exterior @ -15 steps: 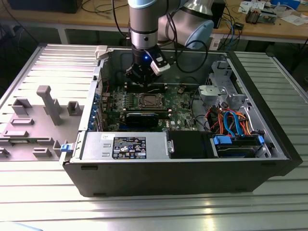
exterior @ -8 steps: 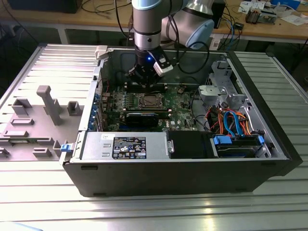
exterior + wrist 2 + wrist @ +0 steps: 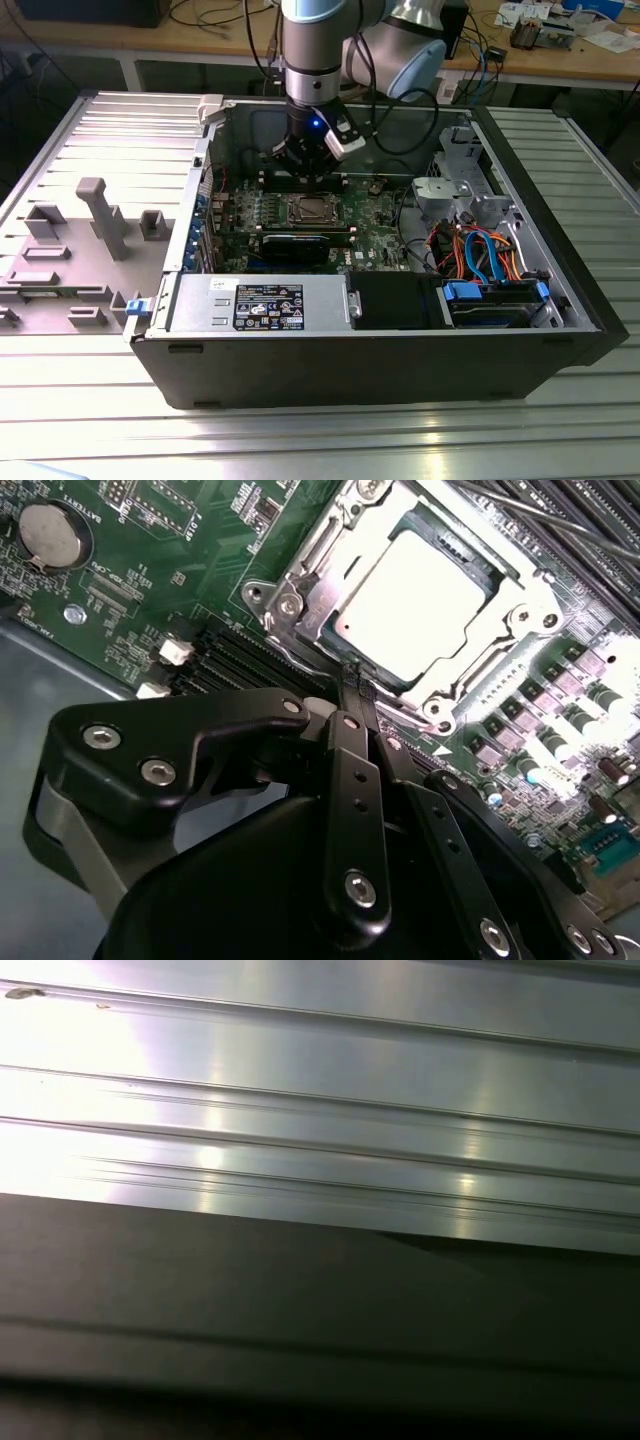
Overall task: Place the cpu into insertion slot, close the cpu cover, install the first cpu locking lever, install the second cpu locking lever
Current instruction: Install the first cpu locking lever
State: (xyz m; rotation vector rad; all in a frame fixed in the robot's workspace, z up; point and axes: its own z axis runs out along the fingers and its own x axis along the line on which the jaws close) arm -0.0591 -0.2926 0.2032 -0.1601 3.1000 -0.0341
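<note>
Seated in the insertion slot (image 3: 415,605), cpu (image 3: 425,590) under the lowered cpu cover (image 3: 300,575); gripper (image 3: 357,680) fingers (image 3: 347,695) pinched together, empty, at the socket's edge, likely working a locking lever.

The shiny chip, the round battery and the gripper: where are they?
chip (image 3: 415,592), second wrist view, middle of its pale face.
battery (image 3: 48,533), second wrist view, its flat top.
gripper (image 3: 352,680), second wrist view, between its fingertips.
</note>
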